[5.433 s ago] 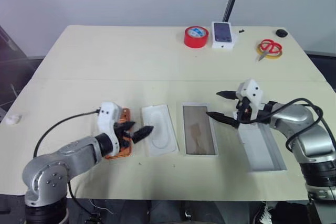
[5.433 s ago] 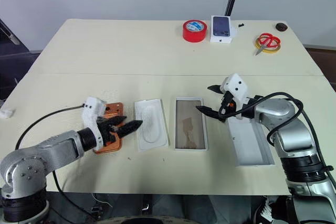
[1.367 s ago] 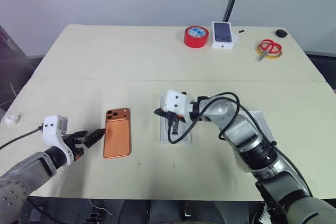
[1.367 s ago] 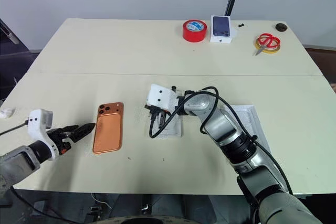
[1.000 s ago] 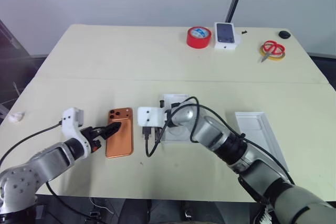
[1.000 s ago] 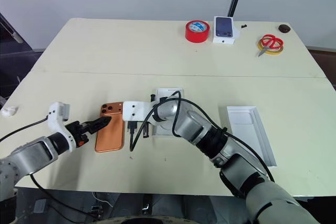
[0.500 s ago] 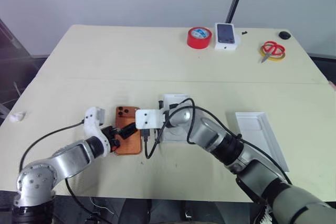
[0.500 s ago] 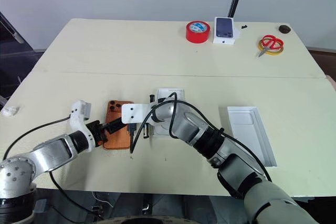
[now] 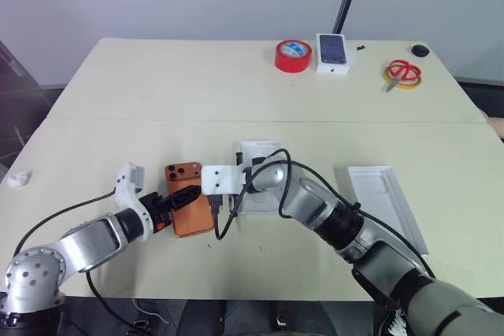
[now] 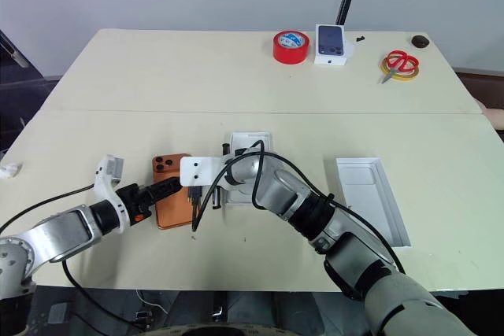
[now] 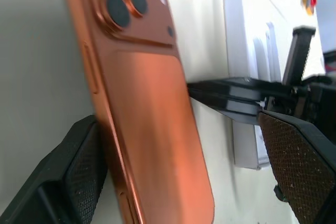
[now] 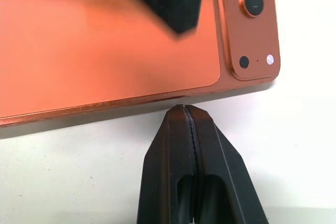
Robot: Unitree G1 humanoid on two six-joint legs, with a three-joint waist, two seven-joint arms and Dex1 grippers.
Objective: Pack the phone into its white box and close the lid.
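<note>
The orange phone lies back-up on the table, left of centre, with its camera bump at the far end. My left gripper is open at the phone. One of its fingers is against the phone's outer long edge and the other stands wide apart from it. My right gripper is shut and empty, its tip touching the phone's inner long edge. The white box sits just right of the phone, mostly hidden behind my right arm. The lid lies open side up, farther right.
Along the far edge stand a red tape roll, a small white box with a phone picture and red scissors on a yellow ring. A small white scrap sits at the left edge. Cables trail from both wrists.
My left gripper has come in from the left onto the phone and its wrist has rolled. The phone has turned slightly. The right gripper has shut at the phone's edge.
</note>
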